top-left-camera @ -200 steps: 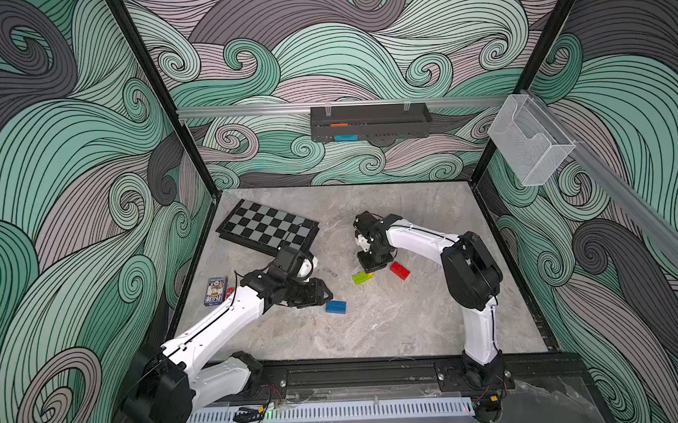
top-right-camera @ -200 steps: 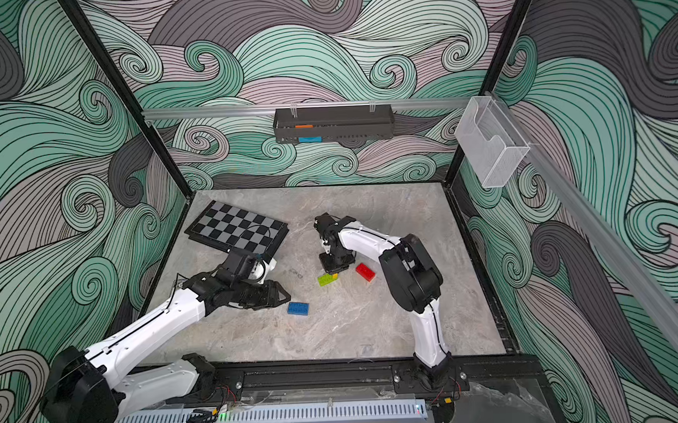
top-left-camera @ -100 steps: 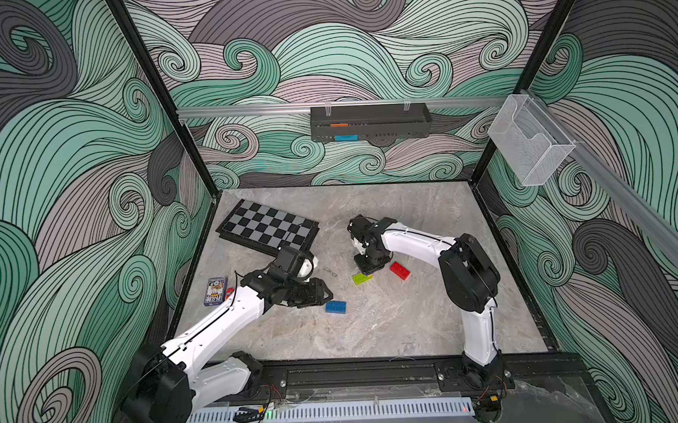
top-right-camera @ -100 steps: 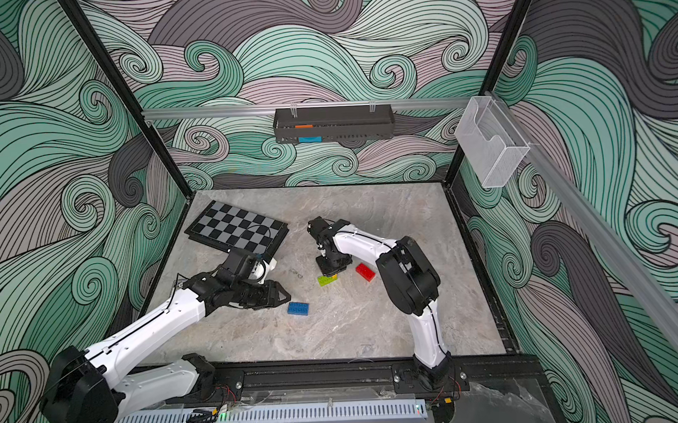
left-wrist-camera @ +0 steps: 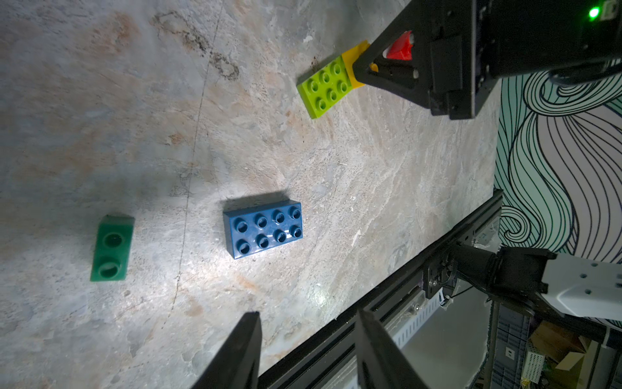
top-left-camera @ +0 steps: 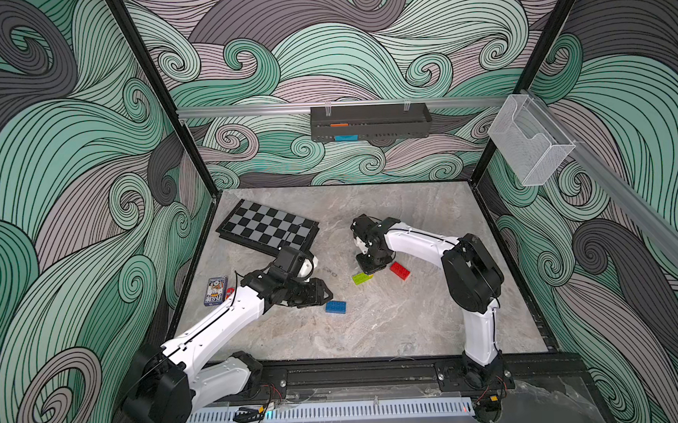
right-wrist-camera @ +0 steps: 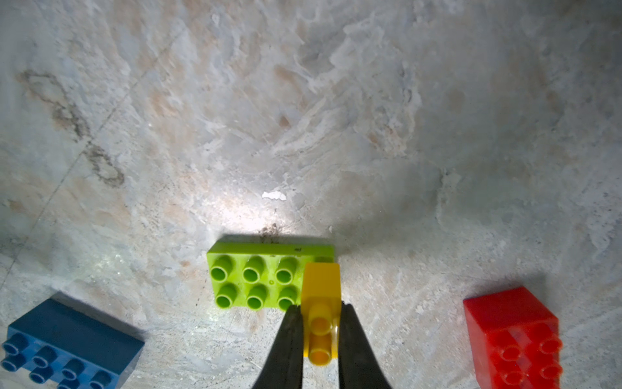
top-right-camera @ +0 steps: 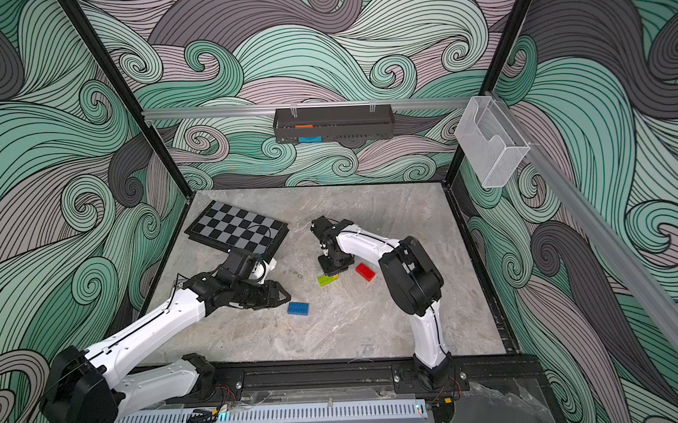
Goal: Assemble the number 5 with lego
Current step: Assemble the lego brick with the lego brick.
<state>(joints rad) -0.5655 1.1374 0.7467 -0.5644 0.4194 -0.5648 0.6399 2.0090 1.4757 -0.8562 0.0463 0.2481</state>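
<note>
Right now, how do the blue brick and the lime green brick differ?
The blue brick lies alone, all eight studs bare; the lime green brick has one end covered by the yellow brick in the shut right claw. Blue lies before the open left claw, lime under the right. Both lie flat, studs up.

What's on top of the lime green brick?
A yellow brick, held by the right gripper, overlaps the lime green brick's end. Six studs show; those beneath are hidden, so contact is unclear.

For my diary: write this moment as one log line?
right gripper: shut on yellow brick, over lime brick | left gripper: open, empty, near blue brick
</note>
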